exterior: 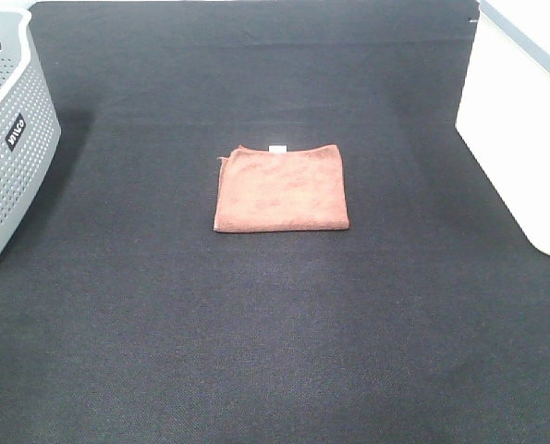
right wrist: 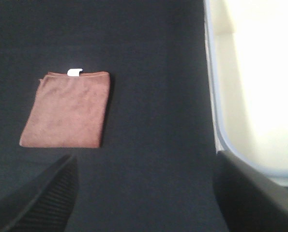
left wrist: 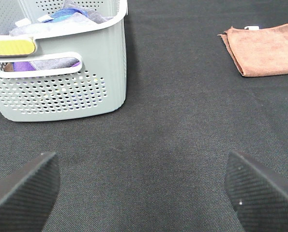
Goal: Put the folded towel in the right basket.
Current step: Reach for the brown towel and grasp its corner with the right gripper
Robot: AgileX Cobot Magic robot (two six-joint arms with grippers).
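The towel point(exterior: 282, 189) lies flat near the middle of the bench point(exterior: 275, 370), well apart from both baskets. It is a neat, near-square fold. In the high view it looks a little wider than deep, so its long axis seems to run across the bench from left to right. Its edges sit roughly square to the bench. A small white label point(exterior: 277, 148) sticks out of the far edge, pointing away from the robot. The cloth is rust-brown with a soft nap, stitched hems and a slightly ragged far-left corner.

The right basket point(exterior: 519, 120) is white and smooth-walled and stands at the right edge of the bench. The left basket point(exterior: 6, 148) is grey and perforated, with coloured cloths point(left wrist: 61, 19) in it.

The left end effector point(left wrist: 141, 193) is spread wide over bare bench, with the left basket and towel ahead of it. The right end effector point(right wrist: 144, 198) is also spread wide, just short of the towel and the right basket's rim.
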